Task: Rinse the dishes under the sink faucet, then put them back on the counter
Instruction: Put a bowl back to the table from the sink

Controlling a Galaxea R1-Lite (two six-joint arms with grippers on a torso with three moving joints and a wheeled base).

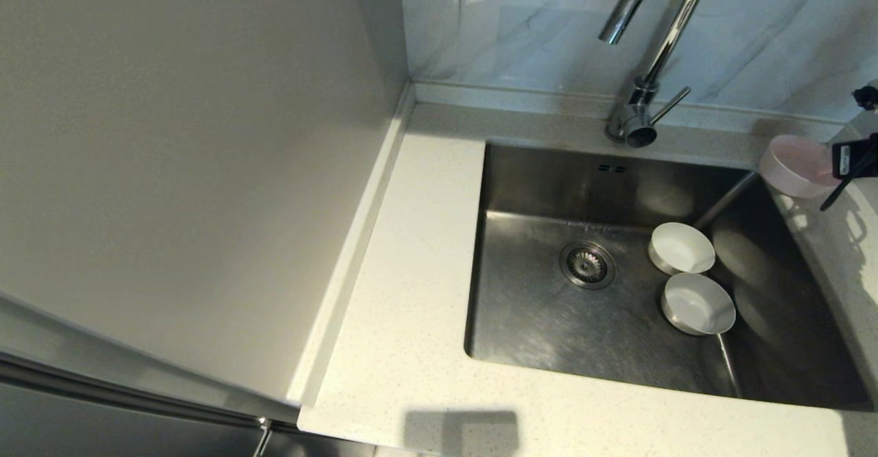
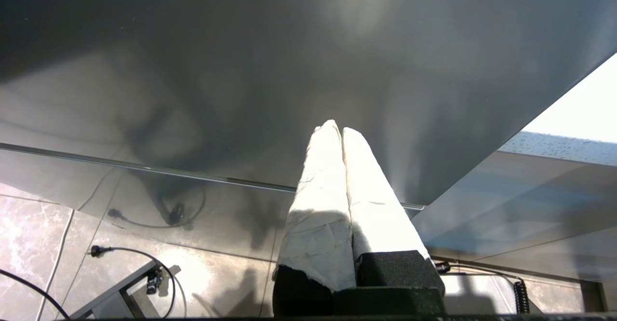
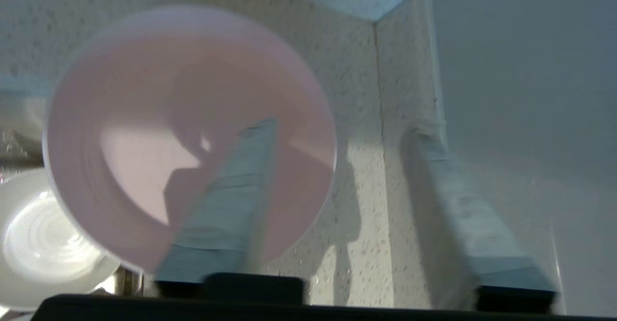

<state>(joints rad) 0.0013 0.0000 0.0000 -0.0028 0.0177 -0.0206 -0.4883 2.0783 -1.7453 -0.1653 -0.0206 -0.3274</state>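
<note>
The pale pink bowl (image 1: 796, 165) sits tipped at the sink's back right corner, on the counter (image 1: 411, 272). My right gripper (image 3: 342, 130) is open at it. One finger (image 3: 226, 205) reaches inside the pink bowl (image 3: 144, 118), the other stands well outside its rim. Two white bowls (image 1: 681, 247) (image 1: 697, 303) lie in the sink (image 1: 542, 320), right of the drain strainer (image 1: 587, 265). The chrome faucet (image 1: 651, 66) rises behind the basin; no water shows. My left gripper (image 2: 337, 128) is shut and empty, parked low by a dark cabinet front.
A tall pale panel (image 1: 171, 169) walls off the left side. A marble backsplash (image 1: 754, 31) runs behind the faucet. The counter's raised rim meets a side wall (image 3: 530, 70) close beside the right gripper's outer finger. A white bowl (image 3: 43, 244) shows below the pink one.
</note>
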